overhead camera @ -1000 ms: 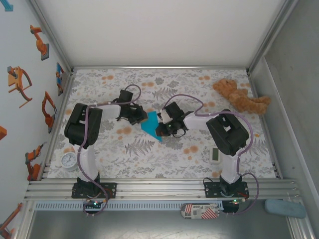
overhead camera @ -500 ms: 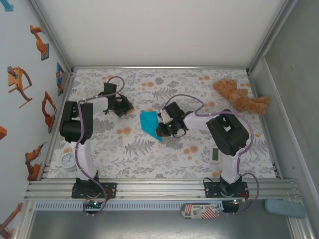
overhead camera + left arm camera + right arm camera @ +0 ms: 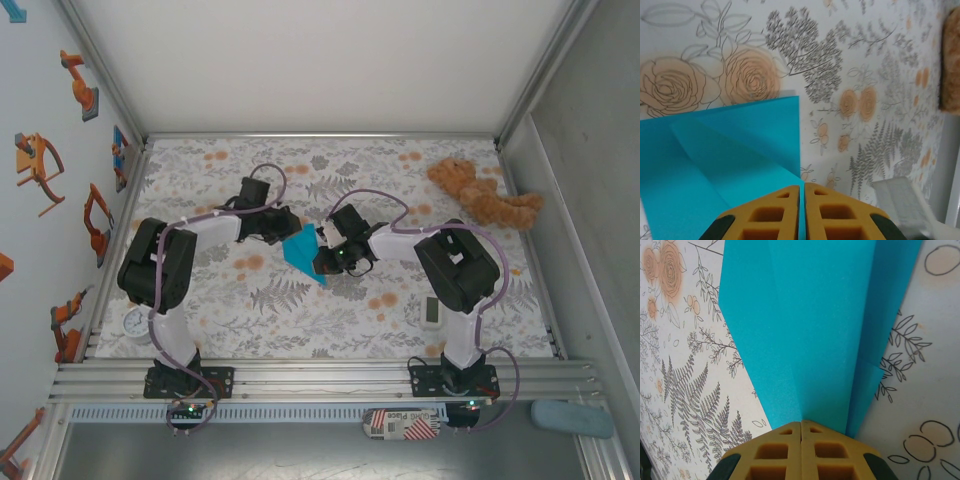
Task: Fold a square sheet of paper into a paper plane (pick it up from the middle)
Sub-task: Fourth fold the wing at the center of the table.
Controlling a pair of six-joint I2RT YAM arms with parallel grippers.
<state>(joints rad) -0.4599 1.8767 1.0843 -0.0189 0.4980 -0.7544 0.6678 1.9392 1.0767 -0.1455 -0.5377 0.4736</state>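
Observation:
The square sheet of paper (image 3: 300, 250) is bright cyan-blue and lies folded into a pointed kite-like shape in the middle of the floral table. In the left wrist view the paper (image 3: 740, 150) shows a diagonal fold, and its straight edge runs down to my fingertips. My left gripper (image 3: 288, 228) (image 3: 802, 186) is slightly open, with its tips over the paper's upper left edge. My right gripper (image 3: 322, 256) (image 3: 801, 421) is shut, its tips down on the right side of the paper (image 3: 805, 315), where a crease runs away from them.
A brown teddy bear (image 3: 480, 195) (image 3: 950, 60) lies at the back right. Near the right arm's base is a small white timer (image 3: 432, 311). A round white clock (image 3: 139, 322) stands at the front left. Metal rails frame the table.
My left gripper swung away to the back left, then came back to the paper's upper left edge. The right gripper has stayed on the paper.

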